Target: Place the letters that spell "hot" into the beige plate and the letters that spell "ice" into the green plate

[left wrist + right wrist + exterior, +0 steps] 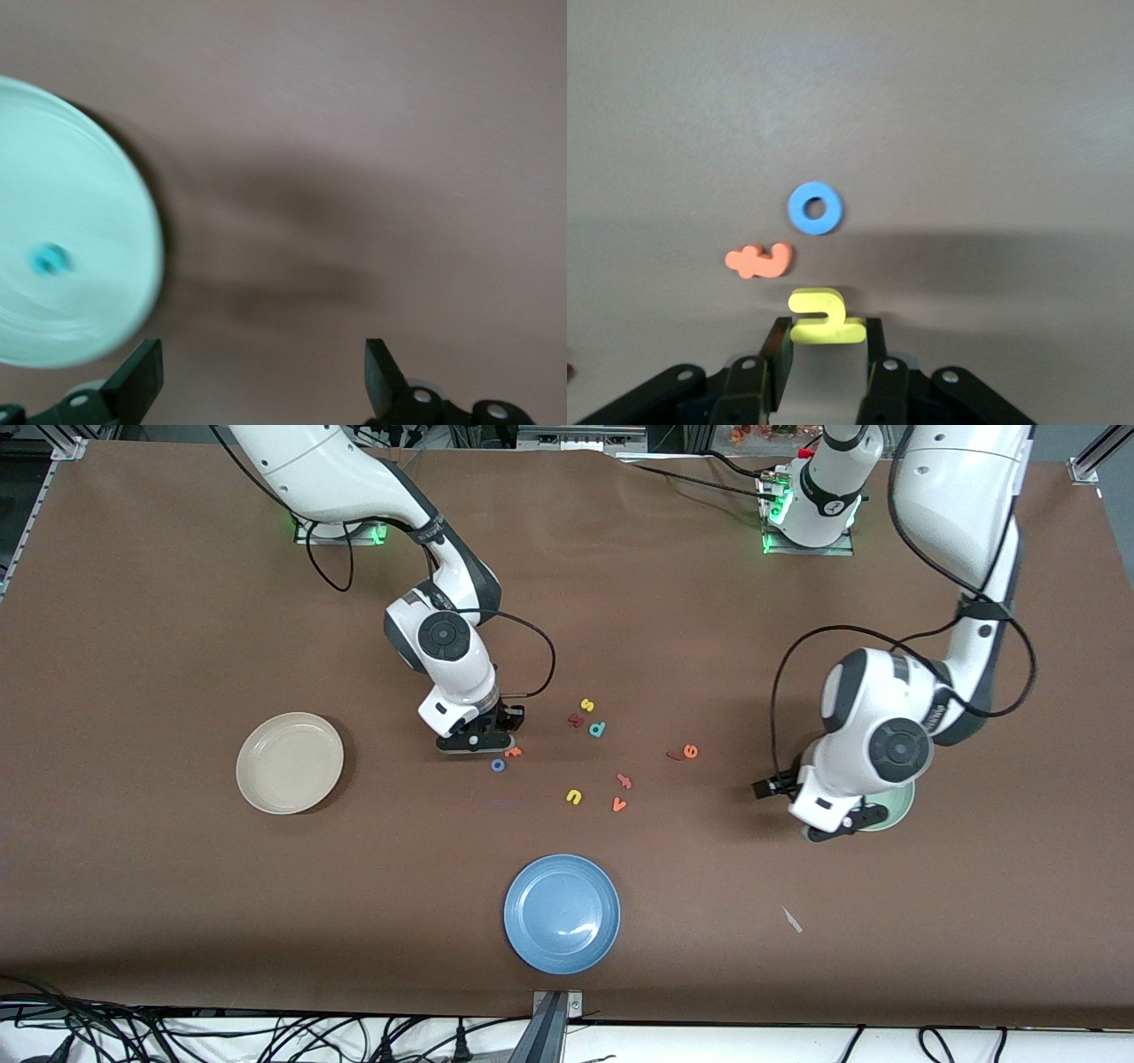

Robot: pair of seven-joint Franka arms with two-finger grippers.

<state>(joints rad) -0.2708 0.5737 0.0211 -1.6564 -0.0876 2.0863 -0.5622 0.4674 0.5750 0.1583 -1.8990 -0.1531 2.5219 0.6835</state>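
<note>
**Yellow h pinched at the table, teal c in the green plate**

Yellow foam shows between the fingers of the right gripper (826, 341): the yellow h (824, 317) is clamped there, low at the brown table (177, 629), near its middle. Just beside it lie the blue o (498, 764) and the orange t (513, 752), apart from each other and from the h. The beige plate (290, 763) sits toward the right arm's end of the table.

The left gripper (266, 376) hangs with its jaws wide apart and nothing between them, above the table just beside the green plate (899, 808), which the arm largely covers in the front view. The left wrist view shows the teal c (48, 259) lying inside that plate.

Near the middle of the table lie the orange e (690, 751) with the dark red i (675, 756) touching or almost touching it. Also there are the yellow s (586, 705), teal d (597, 729), a second dark red letter (576, 721), yellow u (574, 796), orange v (618, 804) and another orange letter (625, 781). The blue plate (562, 913) lies nearest the front camera.
</note>
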